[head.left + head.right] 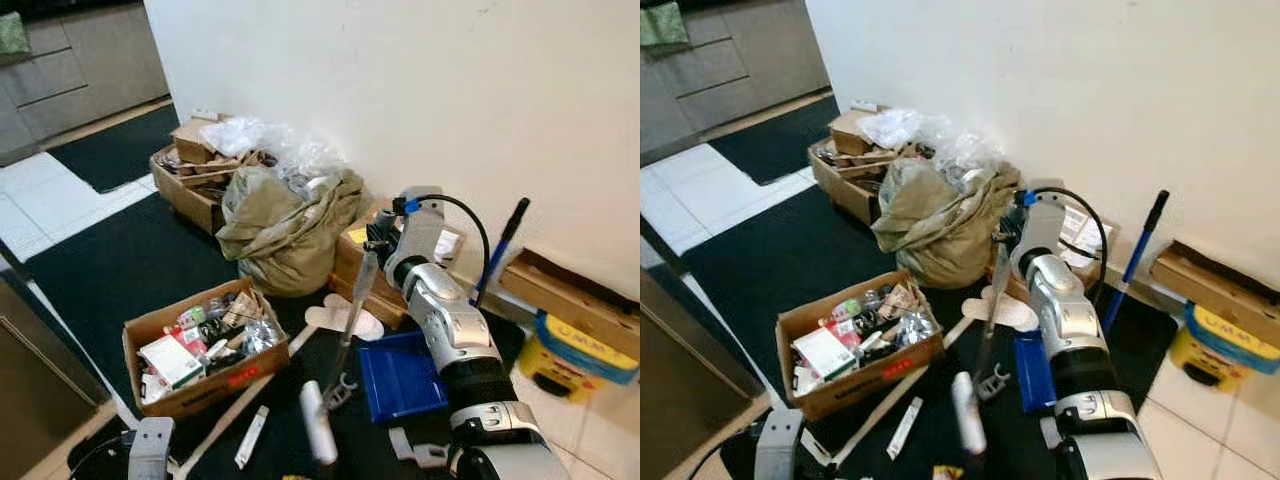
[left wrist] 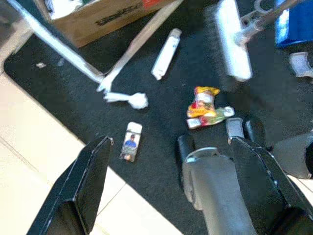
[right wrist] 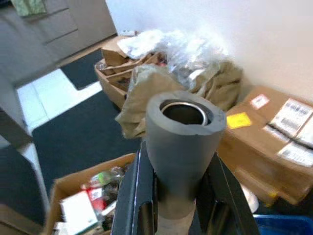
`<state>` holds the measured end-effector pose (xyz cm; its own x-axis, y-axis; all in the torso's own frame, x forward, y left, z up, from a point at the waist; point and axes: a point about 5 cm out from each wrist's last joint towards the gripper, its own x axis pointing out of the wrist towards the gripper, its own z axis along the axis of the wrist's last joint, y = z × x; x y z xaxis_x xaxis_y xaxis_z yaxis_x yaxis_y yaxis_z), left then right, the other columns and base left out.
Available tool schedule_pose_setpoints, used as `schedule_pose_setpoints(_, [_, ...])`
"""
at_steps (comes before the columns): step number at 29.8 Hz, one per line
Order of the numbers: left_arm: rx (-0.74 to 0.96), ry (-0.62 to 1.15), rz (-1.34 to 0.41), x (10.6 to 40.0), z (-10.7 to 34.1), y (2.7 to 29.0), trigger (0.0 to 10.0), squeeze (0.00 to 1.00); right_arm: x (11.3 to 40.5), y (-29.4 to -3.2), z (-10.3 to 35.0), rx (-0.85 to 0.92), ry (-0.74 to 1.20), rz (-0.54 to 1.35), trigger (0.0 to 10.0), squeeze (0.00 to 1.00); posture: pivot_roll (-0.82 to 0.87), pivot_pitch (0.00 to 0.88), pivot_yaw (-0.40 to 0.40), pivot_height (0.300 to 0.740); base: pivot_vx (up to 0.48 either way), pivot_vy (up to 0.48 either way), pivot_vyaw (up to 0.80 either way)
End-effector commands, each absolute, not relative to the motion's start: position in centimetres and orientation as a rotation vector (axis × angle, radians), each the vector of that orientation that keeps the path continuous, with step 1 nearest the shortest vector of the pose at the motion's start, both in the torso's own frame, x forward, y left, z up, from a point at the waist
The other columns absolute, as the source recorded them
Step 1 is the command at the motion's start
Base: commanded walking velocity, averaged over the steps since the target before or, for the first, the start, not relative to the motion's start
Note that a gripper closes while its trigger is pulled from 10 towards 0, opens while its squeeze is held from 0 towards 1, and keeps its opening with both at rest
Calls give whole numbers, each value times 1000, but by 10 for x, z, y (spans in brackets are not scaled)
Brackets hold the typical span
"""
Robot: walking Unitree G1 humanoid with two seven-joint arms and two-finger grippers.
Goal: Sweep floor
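right gripper (image 3: 178, 205) clamps broom (image 1: 345, 355) handle | left gripper (image 2: 171, 191) spread wide above dark rug (image 2: 161, 117) edge | wrapper (image 2: 205, 107) mid-rug

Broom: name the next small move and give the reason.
Probably draw the broom head a short way along the black mat toward the snack wrapper, then on toward the blue dustpan. The right hand is shut on the broom handle, the bristles sit just beside the wrapper, and a small card lies further off.

Broom head (image 1: 317, 422) between open box (image 1: 205, 350) and dustpan (image 1: 402, 374).
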<state>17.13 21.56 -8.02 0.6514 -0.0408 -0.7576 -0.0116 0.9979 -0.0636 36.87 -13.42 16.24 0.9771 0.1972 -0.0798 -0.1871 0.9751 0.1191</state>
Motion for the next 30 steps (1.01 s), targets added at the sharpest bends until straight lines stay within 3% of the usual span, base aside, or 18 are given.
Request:
schedule_pose_setpoints(1, [-59,881,-14,166,-82,220,10000,0,369,-134,169,121,63,195,10000,0,-51,84,46,740,244,0,0])
schedule_pose_setpoints(20, [-31,869,-44,170,-82,211,10000,0,364,-117,160,149,95,216,10000,0,-41,137,57,740,89,0,0])
schedule_pose_setpoints(30, [-22,837,-63,168,-82,206,10000,0,364,-107,158,188,26,207,10000,0,-6,223,72,740,0,0,0])
